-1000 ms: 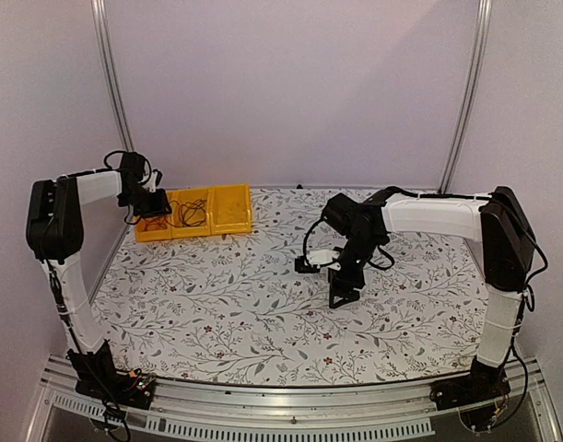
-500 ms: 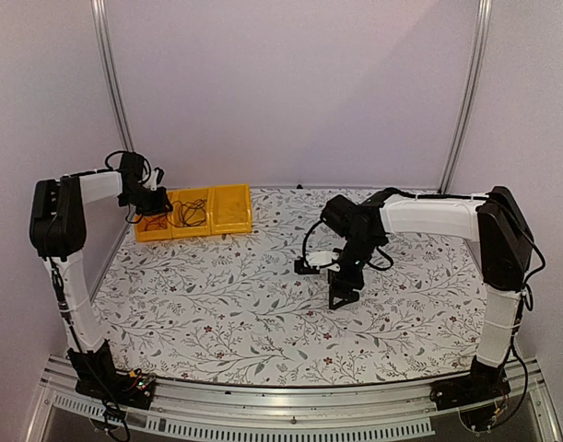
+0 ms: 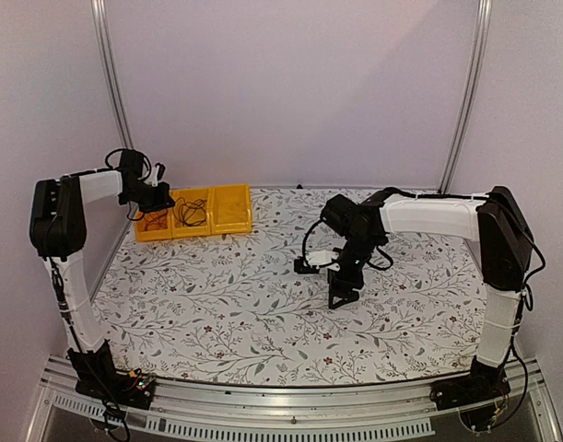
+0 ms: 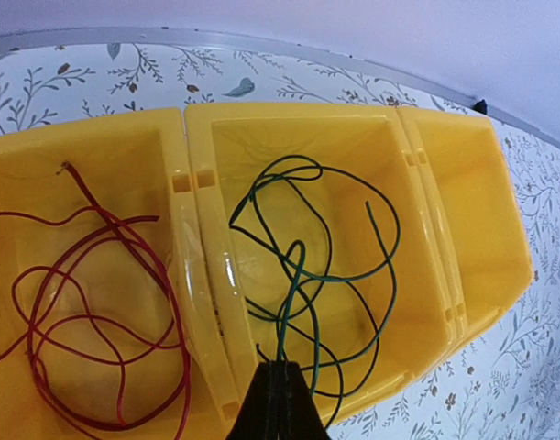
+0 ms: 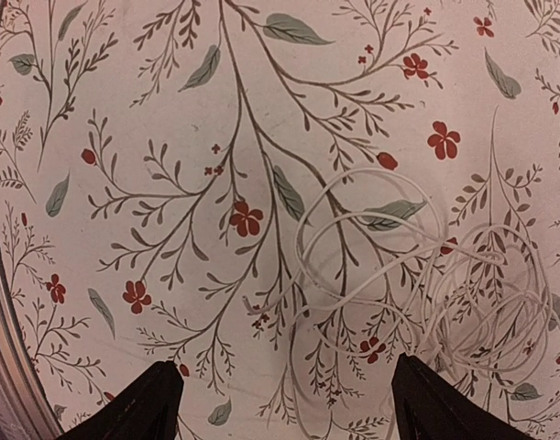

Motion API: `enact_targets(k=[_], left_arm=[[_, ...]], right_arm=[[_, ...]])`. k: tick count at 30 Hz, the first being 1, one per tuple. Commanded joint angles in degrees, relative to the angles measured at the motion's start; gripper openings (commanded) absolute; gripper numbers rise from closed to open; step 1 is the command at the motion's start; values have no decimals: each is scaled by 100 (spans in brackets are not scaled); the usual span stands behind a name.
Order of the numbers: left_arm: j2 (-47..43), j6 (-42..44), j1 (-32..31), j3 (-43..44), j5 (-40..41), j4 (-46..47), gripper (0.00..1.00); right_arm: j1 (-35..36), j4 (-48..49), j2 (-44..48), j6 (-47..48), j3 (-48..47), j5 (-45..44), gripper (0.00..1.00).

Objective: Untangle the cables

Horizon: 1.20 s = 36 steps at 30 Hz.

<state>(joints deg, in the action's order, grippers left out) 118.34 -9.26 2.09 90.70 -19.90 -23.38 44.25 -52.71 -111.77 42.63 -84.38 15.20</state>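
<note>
Table (image 3: 244, 322): a surface with a floral pattern; both arms reach out over it from its near edge.
Yellow bins (image 3: 191, 214): three in a row, touching side to side, close to the table's far-left corner.
Left bin (image 4: 78, 151): the one nearest the table's left edge; it holds the red cable.
Red cable (image 4: 105, 275): lies in loose, overlapping loops on the bin floor, with one end pointing up toward the far wall.
Middle bin (image 4: 298, 137): it holds the dark green cable.
Dark green cable (image 4: 293, 284): wide loops cross one another, and one free end lies near the bin's right wall.
White cable (image 5: 426, 275): thin coils lie flat on the table right of centre, well apart from the bins.
Left gripper (image 4: 280, 367): hangs over the left side of the middle bin with its jaws together. Green strands run right up to the tip. I cannot tell whether one is pinched.
Right gripper (image 5: 287, 367): hovers above the white cable with its jaws wide apart, gripping nothing. Most of the coils lie toward its right finger.
</note>
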Motion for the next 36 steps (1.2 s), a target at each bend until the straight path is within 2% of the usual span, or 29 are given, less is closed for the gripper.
enact_targets(k=[1, 5, 8, 16, 21, 22, 25, 28, 32, 36], left_arm=[[125, -104, -164, 8, -176, 243, 0], [271, -81, -385, 145, -148, 303, 0], [494, -7, -597, 422, -28, 193, 0], [1078, -202, -972, 847, 1069, -157, 0], [1036, -403, -1005, 820, 1380, -215, 0], [990, -414, -1008, 830, 1383, -256, 2], [583, -390, -1029, 803, 1471, -326, 17], [-189, -220, -1136, 584, 1688, -189, 32], [-1080, -119, -1389, 287, 2262, -247, 41], [-1814, -174, -1783, -201, 2329, -328, 44]], right_arm=[[40, -11, -91, -36, -124, 28, 83], [17, 53, -53, -79, -146, -74, 83], [-193, -26, 62, -185, -434, 299, 83], [-1217, 246, 676, -523, -642, 685, 77], [-1709, 452, 846, -771, -508, 699, 72], [-1773, 506, 863, -781, -457, 672, 71], [-1911, 602, 797, -766, -331, 703, 65], [-1925, 731, 677, -671, -182, 862, 56], [-1882, 714, 413, -542, -208, 1086, 45], [-1620, 758, 334, -323, -47, 1066, 43]])
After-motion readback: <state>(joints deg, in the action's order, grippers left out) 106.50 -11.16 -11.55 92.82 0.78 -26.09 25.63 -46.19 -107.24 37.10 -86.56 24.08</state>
